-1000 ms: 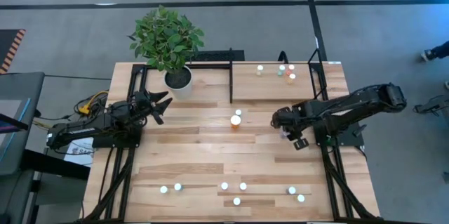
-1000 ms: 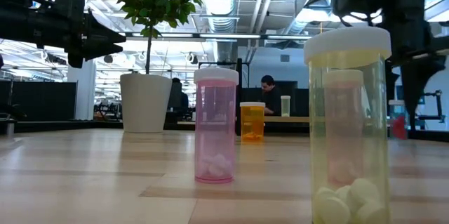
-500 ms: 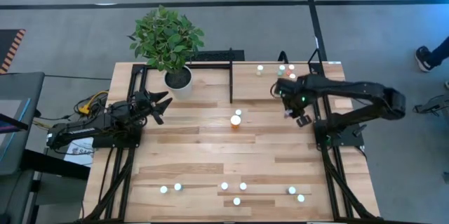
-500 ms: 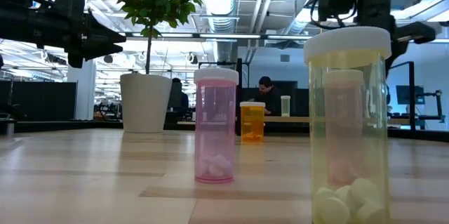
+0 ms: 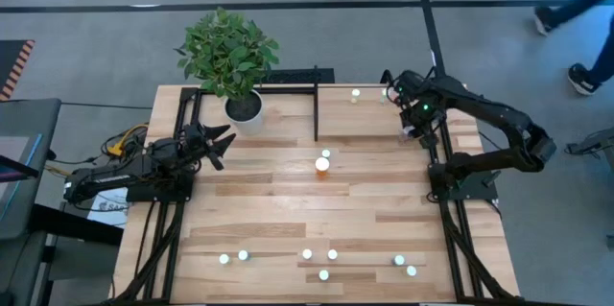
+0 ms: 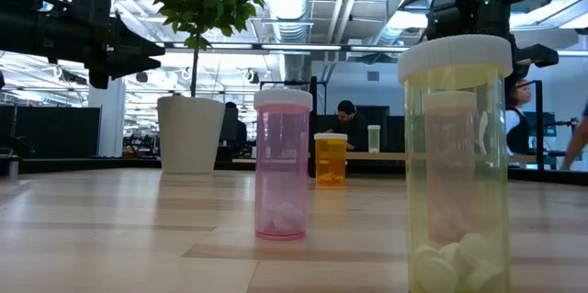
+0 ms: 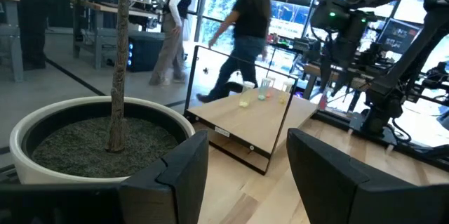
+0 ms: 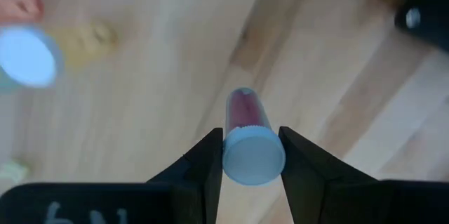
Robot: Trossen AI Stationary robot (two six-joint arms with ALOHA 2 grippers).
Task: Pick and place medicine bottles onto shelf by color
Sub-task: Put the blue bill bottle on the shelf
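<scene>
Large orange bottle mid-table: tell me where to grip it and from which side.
Grip the large orange bottle on its body just under the white cap, coming straight down from above. It stands upright with open wood on most sides; only a smaller bottle sits close behind, so close the fingers left-right.

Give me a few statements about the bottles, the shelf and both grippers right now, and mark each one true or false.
1. The right gripper holds a pink bottle with a white cap. True.
2. The right gripper is above the shelf. True.
3. The left gripper holds a bottle. False: its fingers are apart with nothing between them, near the plant pot.
4. The large orange bottle stands on the shelf. False: it stands mid-table.
5. The shelf is bare. False: a few bottles stand at its far side.
</scene>
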